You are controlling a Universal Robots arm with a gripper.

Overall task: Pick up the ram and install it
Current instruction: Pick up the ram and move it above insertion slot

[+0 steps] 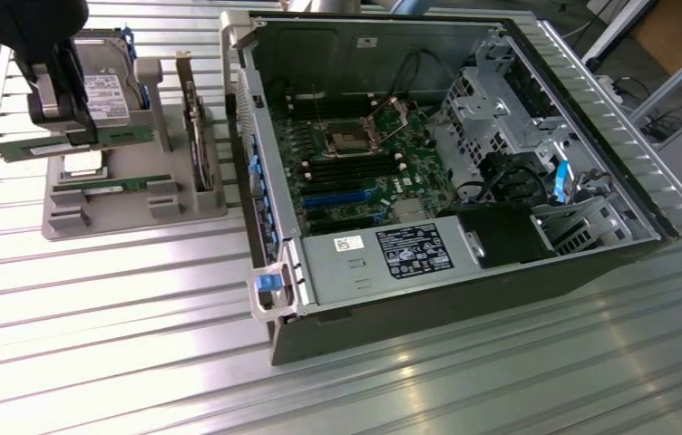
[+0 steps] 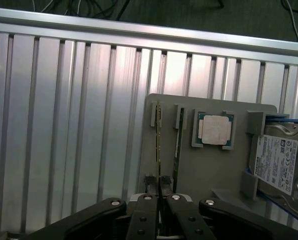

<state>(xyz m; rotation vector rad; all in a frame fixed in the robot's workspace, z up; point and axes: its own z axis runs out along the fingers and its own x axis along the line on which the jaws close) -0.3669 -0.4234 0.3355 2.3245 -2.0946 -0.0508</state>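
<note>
Ram gripped by the end effector above the tray

The ram (image 1: 21, 148) is pinched edge-on between the closed fingers of the end effector (image 2: 158, 184) and held raised over the tray (image 2: 214, 175), well apart from the open case (image 1: 438, 308) on the surface (image 1: 135, 344). Two sticks are counted: the ram and a second stick (image 1: 117, 185) lying in the tray. One processor (image 2: 214, 129), one hard drive (image 2: 276, 165) and one upright card (image 1: 202, 145) are seen.
</note>
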